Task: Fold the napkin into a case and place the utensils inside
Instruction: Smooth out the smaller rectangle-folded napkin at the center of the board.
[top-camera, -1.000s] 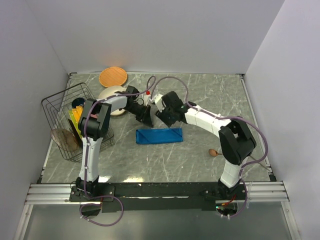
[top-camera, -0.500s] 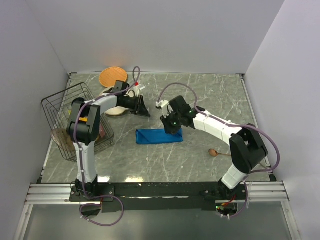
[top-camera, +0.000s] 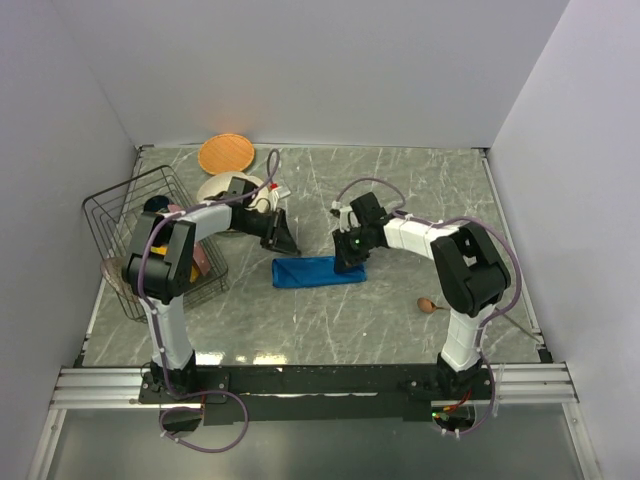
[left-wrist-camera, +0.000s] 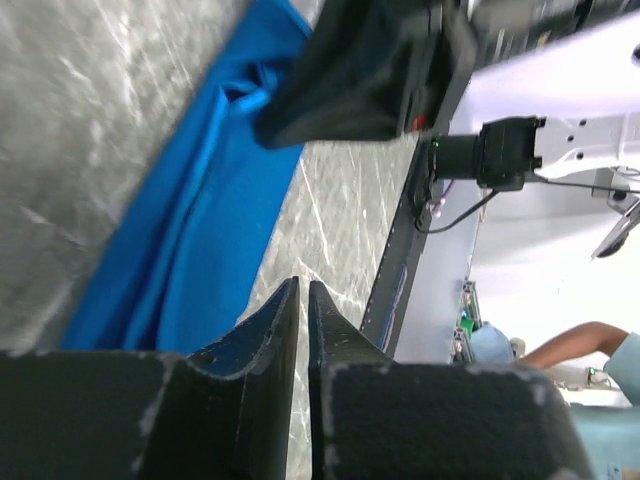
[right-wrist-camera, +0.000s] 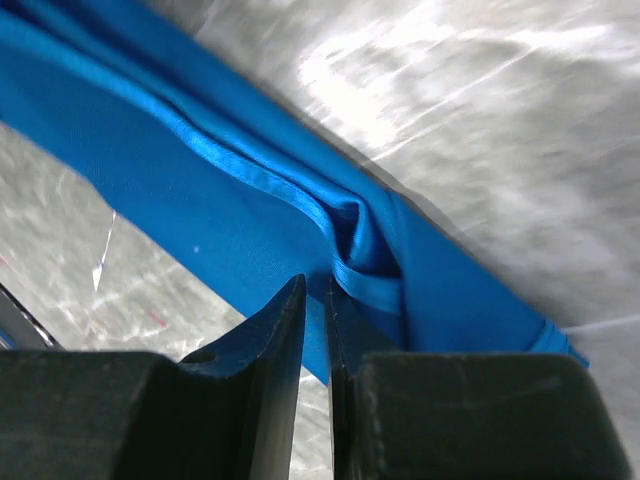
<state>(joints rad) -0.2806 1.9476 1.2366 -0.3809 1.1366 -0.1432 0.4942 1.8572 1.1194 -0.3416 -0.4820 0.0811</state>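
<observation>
- R pincer (right-wrist-camera: 313, 282): jaws drawn to a thin slit, tips down on the right end of the napkin (top-camera: 305, 272). Wrist view shows a pucker of cloth gathered right at the tips, so it reads as a nip on the top layer, not just a touch.
- L pincer (left-wrist-camera: 303, 283): jaws also nearly together, nothing btwn them. Hangs just beyond the napkin's far-left corner, clear of the cloth.
- Napkin: mid-table (top-camera: 400, 190), a narrow layered strip, i.e. the folded form the task wants. Long axis runs left-right, roughly parallel w/ the near edge. Flat except for that pucker at the right end.
- Key relation: strip lies btwn the 2 pincers, R on its right end, L off its left end on the far side. Left end is unpinned, so a pull by R could drag the whole strip rather than fold or open it.
- Spoon (top-camera: 427, 305): on the table right of the napkin and nearer the rig, well apart from the cloth, close to R arm (top-camera: 470, 270); L arm (top-camera: 160, 265) is much farther. Only 1 utensil made out; handle too thin to trace.
- Judgement: folding looks nearly done, loading not begun. R arm is the natural one for the spoon but is tied up w/ the cloth, so L would prob. need to take over the hold.
- Clutter: wire basket (top-camera: 120, 215), orange plate (top-camera: 225, 153), white dish (top-camera: 215, 185), all far left, not in the way.
</observation>
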